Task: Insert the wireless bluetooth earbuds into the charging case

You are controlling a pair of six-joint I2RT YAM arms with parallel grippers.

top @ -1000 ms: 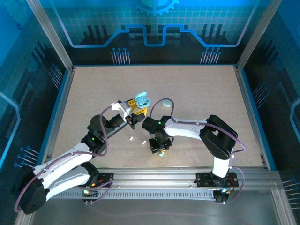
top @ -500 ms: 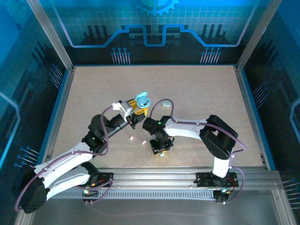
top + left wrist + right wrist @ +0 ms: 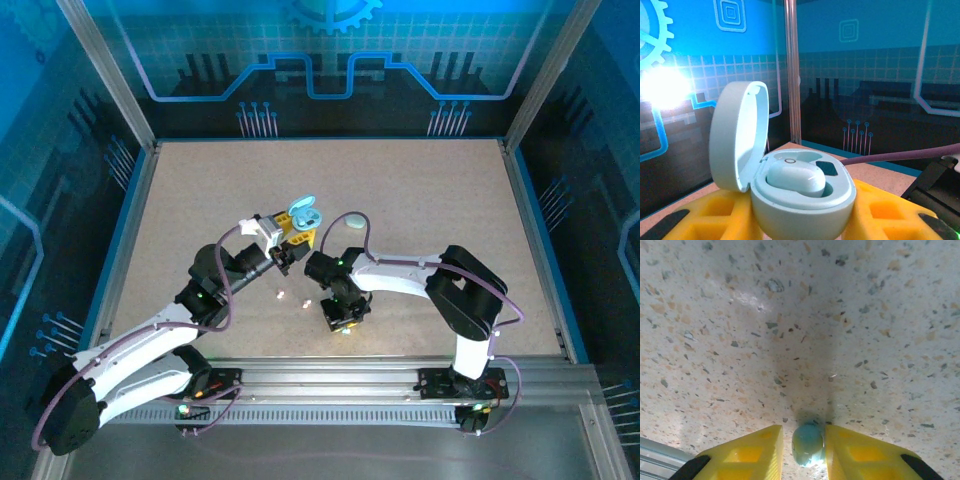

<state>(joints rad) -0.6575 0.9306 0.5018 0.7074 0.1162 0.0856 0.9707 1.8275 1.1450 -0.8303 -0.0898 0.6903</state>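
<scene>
My left gripper (image 3: 293, 236) is shut on the light blue charging case (image 3: 303, 213) and holds it up above the table. In the left wrist view the case (image 3: 805, 207) sits between the yellow fingers (image 3: 882, 210), its lid (image 3: 737, 135) swung open. One pale blue earbud (image 3: 796, 180) is seated in it, beside a dark unfilled socket (image 3: 826, 167). My right gripper (image 3: 343, 320) points down at the table near the front. Its yellow fingers (image 3: 747, 452) are closed in on a teal earbud (image 3: 808, 445) that rests on the tabletop.
Two tiny glints of light lie on the table between the arms. A pale oval case (image 3: 354, 221) lies just right of the held case. The speckled tabletop (image 3: 430, 190) stretches to the blue back wall.
The right gripper's fingers have narrowed around the teal earbud on the table. The left arm and the open case have stayed still.
</scene>
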